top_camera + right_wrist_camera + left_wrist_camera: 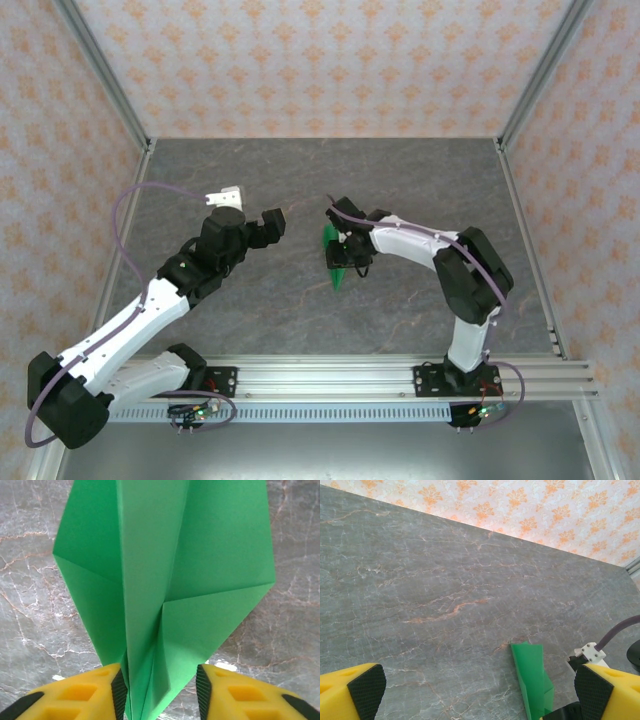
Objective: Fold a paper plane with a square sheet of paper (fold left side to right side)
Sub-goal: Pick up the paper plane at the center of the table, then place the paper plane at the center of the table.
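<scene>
Two grippers flank the work, and neither has it yet. The right gripper [160,690] is closing around the narrow folded keel of the paper plane [170,570], its pads not yet pressing the green layers from both sides. The left gripper [480,692] is spread wide with nothing in it.

Near the middle of the surface [445,580], the plane's long axis runs roughly near to far, its pointed end toward the near edge. It lies just to the right of the left gripper and apart from it, so any left-to-right fold would likely have the left arm reaching rightward.

The right wrist view cuts off the plane's far end. From above, the gripper covers part of it, and I cannot tell whether the point touches the surface.
</scene>
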`<state>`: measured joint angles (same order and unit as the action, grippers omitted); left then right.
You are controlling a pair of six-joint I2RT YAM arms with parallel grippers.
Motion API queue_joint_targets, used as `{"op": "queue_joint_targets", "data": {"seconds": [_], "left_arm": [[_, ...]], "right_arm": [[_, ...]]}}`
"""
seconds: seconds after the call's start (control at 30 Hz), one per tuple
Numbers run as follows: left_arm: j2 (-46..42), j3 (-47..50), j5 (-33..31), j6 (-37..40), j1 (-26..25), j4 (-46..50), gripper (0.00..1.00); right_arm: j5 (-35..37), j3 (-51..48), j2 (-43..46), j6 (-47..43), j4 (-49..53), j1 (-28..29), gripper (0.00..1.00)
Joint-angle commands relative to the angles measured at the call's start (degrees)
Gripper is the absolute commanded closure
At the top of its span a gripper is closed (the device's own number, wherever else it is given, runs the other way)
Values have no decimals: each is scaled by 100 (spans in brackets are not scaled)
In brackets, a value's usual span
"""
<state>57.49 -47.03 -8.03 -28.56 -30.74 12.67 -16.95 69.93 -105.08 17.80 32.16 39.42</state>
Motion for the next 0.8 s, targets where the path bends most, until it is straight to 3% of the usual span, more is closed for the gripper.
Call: {"op": "queue_joint_targets", "data": {"seconds": [0.0,0.13,0.37,0.77], "left_arm": [[-90,80,-265,52,-15,83,0],[-98,76,-286,58,-15,113,0],[-168,52,-243,146,-12,186,0],[-244,-23,43,325,-15,348,1]], "right_arm": [[90,234,-155,-13,141,70,64],[208,395,-347,-64,228,137,71],[280,789,-569,-71,412,105,92],[1216,3324,-1881,-378,2032,-679,94]]}}
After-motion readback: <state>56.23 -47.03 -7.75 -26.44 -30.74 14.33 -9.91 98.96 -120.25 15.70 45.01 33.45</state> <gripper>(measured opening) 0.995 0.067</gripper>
